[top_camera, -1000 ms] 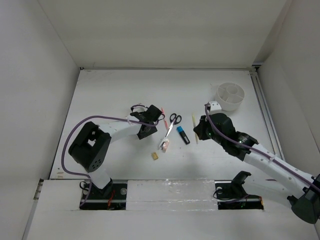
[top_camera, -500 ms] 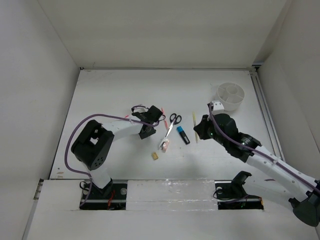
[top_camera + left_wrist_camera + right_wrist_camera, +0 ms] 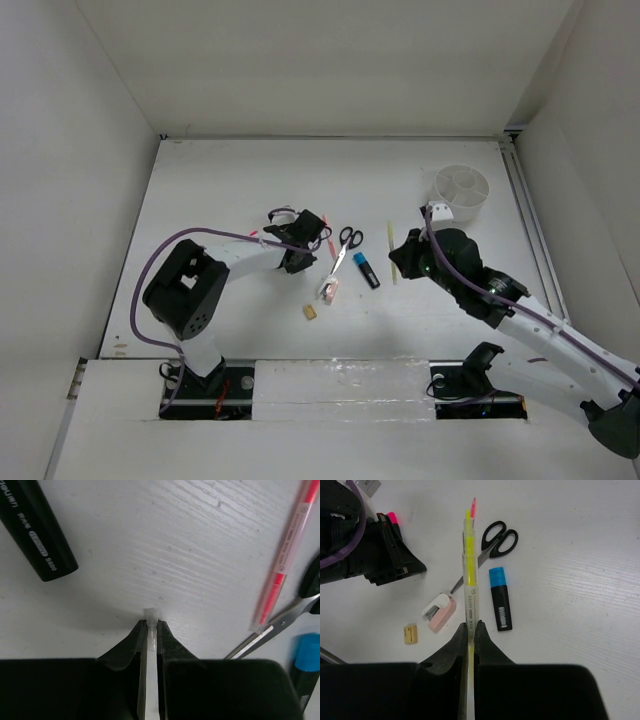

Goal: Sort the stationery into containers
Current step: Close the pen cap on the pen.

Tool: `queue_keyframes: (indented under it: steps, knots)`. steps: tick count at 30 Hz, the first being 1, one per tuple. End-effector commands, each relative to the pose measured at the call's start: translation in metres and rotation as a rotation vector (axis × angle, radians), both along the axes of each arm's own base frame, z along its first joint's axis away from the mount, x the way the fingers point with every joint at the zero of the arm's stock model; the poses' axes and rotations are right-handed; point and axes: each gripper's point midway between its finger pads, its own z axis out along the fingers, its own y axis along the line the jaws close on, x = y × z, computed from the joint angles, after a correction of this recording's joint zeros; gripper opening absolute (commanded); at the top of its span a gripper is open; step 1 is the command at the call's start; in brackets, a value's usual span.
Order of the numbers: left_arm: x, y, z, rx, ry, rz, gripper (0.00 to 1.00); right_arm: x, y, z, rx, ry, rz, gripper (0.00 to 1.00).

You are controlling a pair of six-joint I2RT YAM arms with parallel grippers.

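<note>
My right gripper (image 3: 398, 260) (image 3: 470, 626) is shut on the pale yellow stick (image 3: 468, 565), a highlighter held lengthwise well above the table (image 3: 200, 200). My left gripper (image 3: 296, 261) (image 3: 150, 625) is shut on a tiny clear piece (image 3: 151, 617) touching the table. Left of it lies a black marker (image 3: 37, 527) with a pink cap (image 3: 392, 517). To its right lie the thin red pen (image 3: 287, 555), the black-handled scissors (image 3: 346, 243) (image 3: 498, 537) and the blue-capped marker (image 3: 366, 270) (image 3: 499, 597). A pink-and-white stapler (image 3: 440, 612) and a small yellow eraser (image 3: 410, 634) lie nearer. The white tub (image 3: 462, 192) stands far right.
White walls close in the table on the left, back and right. A metal rail (image 3: 530, 230) runs along the right edge beside the tub. The left arm's purple cable (image 3: 190, 240) arches over the table's left half.
The right gripper has risen slightly with the yellow stick. The left gripper has edged a little to the right towards the scissors.
</note>
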Motion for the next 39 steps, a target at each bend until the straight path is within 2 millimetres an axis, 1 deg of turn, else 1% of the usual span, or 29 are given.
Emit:
queue_keyframes:
  steps: [1, 3, 4, 6, 7, 8, 9, 10, 11, 12, 14, 15, 16, 17, 18, 19, 20, 21, 23, 25, 26, 27, 28, 29, 30, 31, 32, 35, 39]
  knots:
    - [-0.027, 0.000, -0.018, -0.007, 0.110, -0.096, 0.00, 0.001, 0.007, 0.006, 0.040, -0.027, 0.010, 0.00]
    - [-0.019, -0.011, -0.001, -0.058, 0.053, -0.133, 0.00, -0.002, 0.014, -0.002, 0.048, -0.008, 0.052, 0.00]
    - [-0.015, -0.016, 0.017, -0.090, 0.009, -0.163, 0.00, -0.002, 0.019, 0.000, 0.066, -0.017, 0.069, 0.00]
    - [-0.006, -0.025, 0.043, -0.137, -0.066, -0.195, 0.00, -0.007, 0.026, -0.003, 0.086, -0.009, 0.115, 0.00]
    - [-0.003, -0.027, 0.056, -0.151, -0.098, -0.208, 0.00, -0.010, 0.028, -0.010, 0.097, 0.008, 0.123, 0.00]
    - [0.002, -0.030, 0.084, -0.186, -0.172, -0.228, 0.00, -0.011, 0.032, -0.005, 0.129, -0.007, 0.138, 0.00]
    - [0.005, -0.031, 0.097, -0.199, -0.214, -0.231, 0.00, -0.016, 0.039, -0.005, 0.156, 0.002, 0.178, 0.00]
    - [0.005, -0.031, 0.108, -0.216, -0.240, -0.231, 0.00, -0.022, 0.045, -0.011, 0.173, 0.018, 0.208, 0.00]
    - [0.009, -0.031, 0.133, -0.241, -0.313, -0.237, 0.00, -0.022, 0.053, -0.006, 0.221, 0.011, 0.226, 0.00]
    - [0.012, -0.030, 0.145, -0.252, -0.355, -0.238, 0.00, -0.028, 0.060, -0.004, 0.254, 0.019, 0.270, 0.00]
    - [0.013, -0.030, 0.166, -0.271, -0.418, -0.259, 0.00, -0.035, 0.069, -0.007, 0.304, 0.042, 0.299, 0.00]
    - [0.012, -0.030, 0.182, -0.291, -0.461, -0.265, 0.00, -0.038, 0.077, 0.002, 0.344, 0.020, 0.327, 0.00]
    - [0.014, -0.032, 0.195, -0.309, -0.506, -0.285, 0.00, -0.045, 0.084, 0.004, 0.370, 0.027, 0.366, 0.00]
    - [0.013, -0.033, 0.213, -0.351, -0.563, -0.290, 0.00, -0.053, 0.095, 0.012, 0.433, 0.023, 0.421, 0.00]
    - [0.009, -0.030, 0.215, -0.345, -0.576, -0.301, 0.00, -0.053, 0.096, 0.018, 0.467, 0.006, 0.422, 0.00]
    - [0.007, -0.031, 0.224, -0.365, -0.607, -0.317, 0.00, -0.059, 0.103, 0.019, 0.496, 0.017, 0.471, 0.00]
    - [0.008, -0.033, 0.239, -0.400, -0.667, -0.329, 0.00, -0.067, 0.111, 0.026, 0.526, 0.014, 0.513, 0.00]
    - [0.005, -0.033, 0.247, -0.415, -0.700, -0.343, 0.00, -0.070, 0.117, 0.021, 0.538, 0.041, 0.528, 0.00]
    - [-0.003, -0.032, 0.267, -0.471, -0.777, -0.369, 0.00, -0.077, 0.128, 0.029, 0.552, 0.031, 0.569, 0.00]
    - [-0.012, -0.032, 0.278, -0.504, -0.817, -0.404, 0.00, -0.078, 0.139, 0.036, 0.561, 0.023, 0.594, 0.00]
    - [-0.014, -0.034, 0.289, -0.523, -0.855, -0.421, 0.00, -0.080, 0.142, 0.034, 0.565, 0.035, 0.599, 0.00]
    - [-0.018, -0.035, 0.290, -0.538, -0.863, -0.435, 0.00, -0.083, 0.147, 0.039, 0.573, 0.030, 0.617, 0.00]
    - [-0.021, -0.037, 0.289, -0.552, -0.863, -0.455, 0.00, -0.080, 0.151, 0.038, 0.567, 0.037, 0.615, 0.00]
    - [-0.024, -0.034, 0.298, -0.558, -0.893, -0.459, 0.00, -0.083, 0.155, 0.041, 0.573, 0.033, 0.629, 0.00]
    - [-0.026, -0.036, 0.295, -0.565, -0.888, -0.473, 0.00, -0.085, 0.158, 0.038, 0.568, 0.043, 0.636, 0.00]
    - [-0.028, -0.035, 0.299, -0.570, -0.899, -0.473, 0.00, -0.082, 0.160, 0.042, 0.573, 0.032, 0.628, 0.00]
    - [-0.029, -0.036, 0.295, -0.571, -0.888, -0.481, 0.00, -0.082, 0.160, 0.045, 0.587, 0.028, 0.628, 0.00]
    - [-0.030, -0.034, 0.298, -0.567, -0.900, -0.486, 0.00, -0.083, 0.162, 0.050, 0.594, 0.019, 0.630, 0.00]
    - [-0.033, -0.030, 0.288, -0.561, -0.901, -0.476, 0.00, -0.076, 0.161, 0.050, 0.593, 0.008, 0.595, 0.00]
